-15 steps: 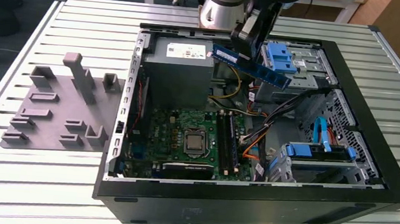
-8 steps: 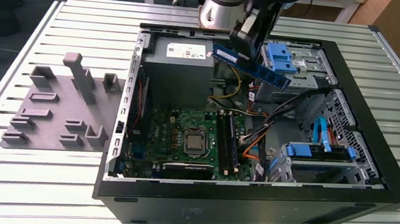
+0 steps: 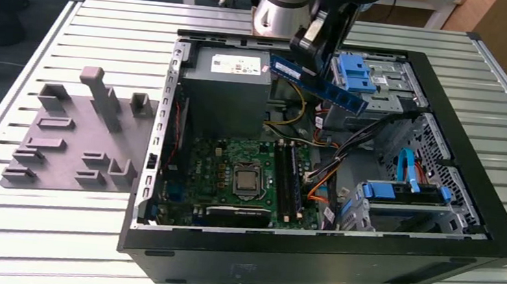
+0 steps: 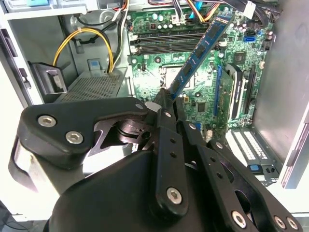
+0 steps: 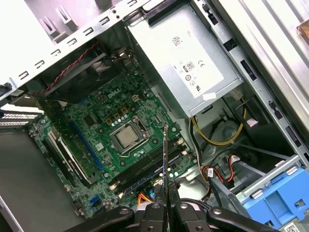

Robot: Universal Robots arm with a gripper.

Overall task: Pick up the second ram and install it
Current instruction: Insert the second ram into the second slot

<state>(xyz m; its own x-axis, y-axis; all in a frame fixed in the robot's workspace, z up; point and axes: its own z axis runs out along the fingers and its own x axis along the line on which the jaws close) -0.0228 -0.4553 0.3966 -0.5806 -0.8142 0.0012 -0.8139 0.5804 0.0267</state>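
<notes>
Claw (image 4: 166, 99): jaws closed near the middle of the second ram (image 4: 200, 53), pinching its flat faces. I logged the stick tilted in the air above the open case (image 3: 482, 172), near the grey power supply (image 3: 227, 78) and clear of the green motherboard (image 3: 224, 160). Memory slots (image 3: 289, 179): well below it. Handling, in my judgement: light, stiff, thin and fragile. Best taken by the bare edges near an end, off the chips and contacts.
</notes>
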